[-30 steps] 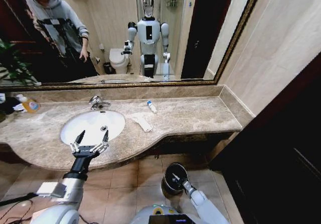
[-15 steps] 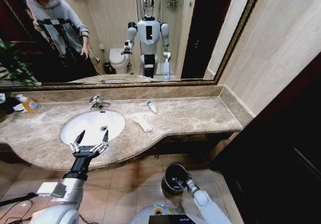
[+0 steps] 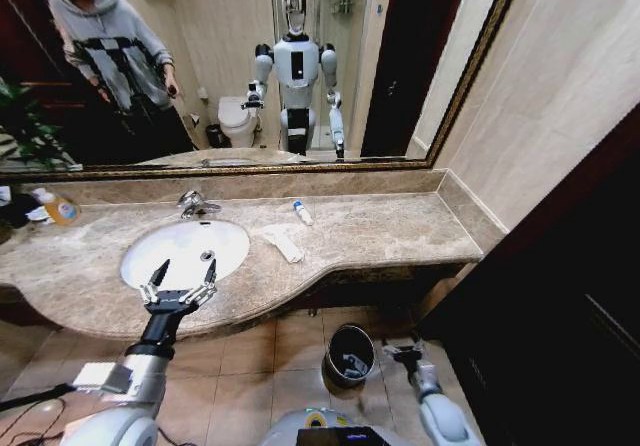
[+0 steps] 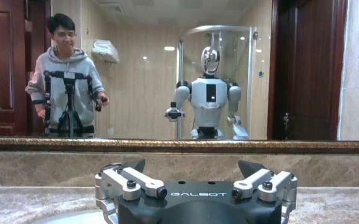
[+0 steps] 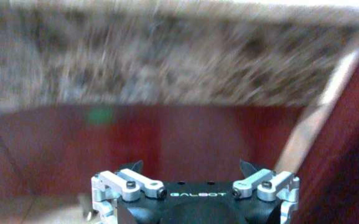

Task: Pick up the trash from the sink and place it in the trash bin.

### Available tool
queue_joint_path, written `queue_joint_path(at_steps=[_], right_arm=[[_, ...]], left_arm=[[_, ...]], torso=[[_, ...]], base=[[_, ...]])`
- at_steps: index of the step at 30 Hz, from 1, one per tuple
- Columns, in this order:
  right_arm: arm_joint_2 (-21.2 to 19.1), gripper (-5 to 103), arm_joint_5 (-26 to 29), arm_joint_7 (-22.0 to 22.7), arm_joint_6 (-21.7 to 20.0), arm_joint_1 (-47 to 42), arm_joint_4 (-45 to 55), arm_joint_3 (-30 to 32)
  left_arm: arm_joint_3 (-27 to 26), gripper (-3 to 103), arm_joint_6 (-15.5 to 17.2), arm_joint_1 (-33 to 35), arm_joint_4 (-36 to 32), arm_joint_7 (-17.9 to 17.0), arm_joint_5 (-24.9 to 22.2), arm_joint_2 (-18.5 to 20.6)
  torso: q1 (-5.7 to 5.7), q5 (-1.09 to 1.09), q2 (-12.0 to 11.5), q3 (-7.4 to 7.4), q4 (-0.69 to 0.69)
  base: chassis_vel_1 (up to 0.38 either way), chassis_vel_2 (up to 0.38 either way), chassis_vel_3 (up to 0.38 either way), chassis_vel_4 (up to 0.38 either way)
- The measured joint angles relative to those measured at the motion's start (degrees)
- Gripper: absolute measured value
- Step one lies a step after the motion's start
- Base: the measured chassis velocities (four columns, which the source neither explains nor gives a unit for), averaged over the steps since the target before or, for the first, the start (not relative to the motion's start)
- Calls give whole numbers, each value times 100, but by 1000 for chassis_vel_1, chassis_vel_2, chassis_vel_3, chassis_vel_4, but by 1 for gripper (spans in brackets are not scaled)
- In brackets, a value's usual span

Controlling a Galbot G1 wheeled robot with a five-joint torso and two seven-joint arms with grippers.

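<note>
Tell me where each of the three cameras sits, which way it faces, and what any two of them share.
Head view: from the robot's head, down at the sink, countertop and trash bin; both arms show.
Left wrist view: low over the counter, facing the mirror; open left gripper in front.
Right wrist view: below the counter's edge, facing the dark cabinet front; open right gripper in front.
Shared: head and left wrist views both show the mirror and left gripper.

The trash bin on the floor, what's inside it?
Inside the trash bin, something small and pale lies near the bottom; what it is cannot be told. The rest of its inside is dark. The right gripper is beside it, open.
</note>
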Motion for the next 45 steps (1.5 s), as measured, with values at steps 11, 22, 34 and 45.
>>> queue_joint_path(at_steps=[11,22,34,45], right_arm=[[595,100,41,69,170,-1163,2725,105],[-158,100,285,-444,-632,156,3113,-917],[-1136,100,585,-568,-952,2047,1571,-2327],[-1364,100,866,-476,-1123,3917,541,-3649]], left_arm=[[0,100,0,0,0,0,0,0],[0,100,0,0,0,0,0,0],[0,100,0,0,0,0,0,0],[0,100,0,0,0,0,0,0]], torso=[[0,0,0,0,1],[0,1,0,1,2],[1,1,0,1,1],[1,0,-1,2,1]], base=[[0,0,0,0],[0,0,0,0],[0,0,0,0],[0,0,0,0]])
